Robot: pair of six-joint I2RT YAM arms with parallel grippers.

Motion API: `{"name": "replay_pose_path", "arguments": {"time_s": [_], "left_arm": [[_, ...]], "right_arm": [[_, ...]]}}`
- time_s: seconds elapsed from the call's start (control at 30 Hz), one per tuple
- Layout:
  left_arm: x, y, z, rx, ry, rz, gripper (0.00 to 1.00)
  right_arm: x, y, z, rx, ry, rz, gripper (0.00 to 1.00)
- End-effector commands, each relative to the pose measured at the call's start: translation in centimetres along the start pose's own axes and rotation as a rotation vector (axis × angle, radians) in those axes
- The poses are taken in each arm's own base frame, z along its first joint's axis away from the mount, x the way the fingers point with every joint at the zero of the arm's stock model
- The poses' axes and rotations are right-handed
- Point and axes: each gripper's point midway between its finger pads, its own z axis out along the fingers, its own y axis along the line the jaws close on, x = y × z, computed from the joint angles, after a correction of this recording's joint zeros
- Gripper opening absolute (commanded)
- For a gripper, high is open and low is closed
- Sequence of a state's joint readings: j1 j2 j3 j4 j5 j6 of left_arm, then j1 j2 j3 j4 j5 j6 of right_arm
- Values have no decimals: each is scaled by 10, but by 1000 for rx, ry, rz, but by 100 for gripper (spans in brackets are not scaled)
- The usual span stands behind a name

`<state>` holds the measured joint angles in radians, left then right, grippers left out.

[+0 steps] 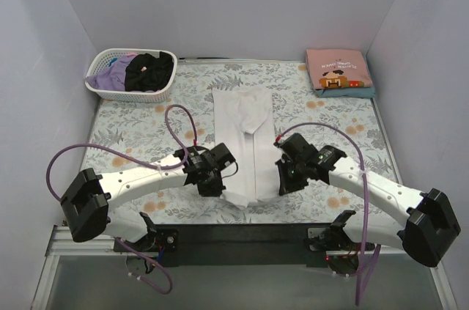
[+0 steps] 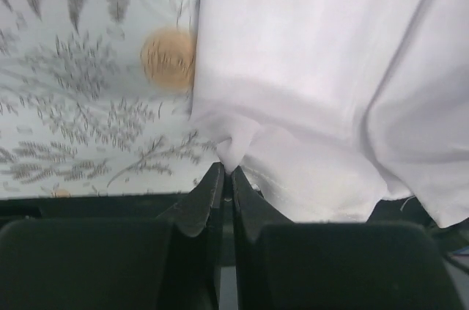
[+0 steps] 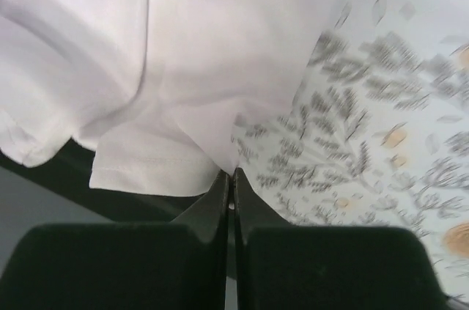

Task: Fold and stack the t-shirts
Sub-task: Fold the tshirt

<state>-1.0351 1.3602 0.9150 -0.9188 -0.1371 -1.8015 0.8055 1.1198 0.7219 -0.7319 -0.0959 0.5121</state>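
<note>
Floral cloth spreads between pale walls. Left gripper and right gripper each pinch the white t-shirt.

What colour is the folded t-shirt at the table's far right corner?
The t-shirt is pink with a cartoon print; the top external view shows it best.

1. Clamps a fold of the white t-shirt in the right gripper, jaws pressed together at bottom centre.
2. Fills the upper left with creased cloth, a stitched hem showing just left of the fingertips.
3. Shows the floral table cloth on the right, blurred.
4. Shows a dark table edge under the hem, lower left.
</note>
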Motion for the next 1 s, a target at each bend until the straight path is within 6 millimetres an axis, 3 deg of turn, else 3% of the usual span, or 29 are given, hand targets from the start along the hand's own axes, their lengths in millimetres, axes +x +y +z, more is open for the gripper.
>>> {"name": "replay_pose_path", "arguments": {"time_s": [0.0,0.13,0.37,0.77,0.97], "left_arm": [[-62,-18,-15,79,-162,-6,0],[-113,-20,-19,73,-273,-38,0],[-185,-20,-18,56,-445,-69,0],[-241,-19,0,45,-516,-89,0],[-256,-18,15,46,-514,-99,0]], "right_arm": [[-59,-14,-19,70,-116,-47,1],[-118,-16,-37,79,-203,-62,1],[-172,-24,-41,118,-243,-97,1],[-220,-55,-33,148,-271,-82,1],[-239,-65,-20,132,-275,-68,1]]}}
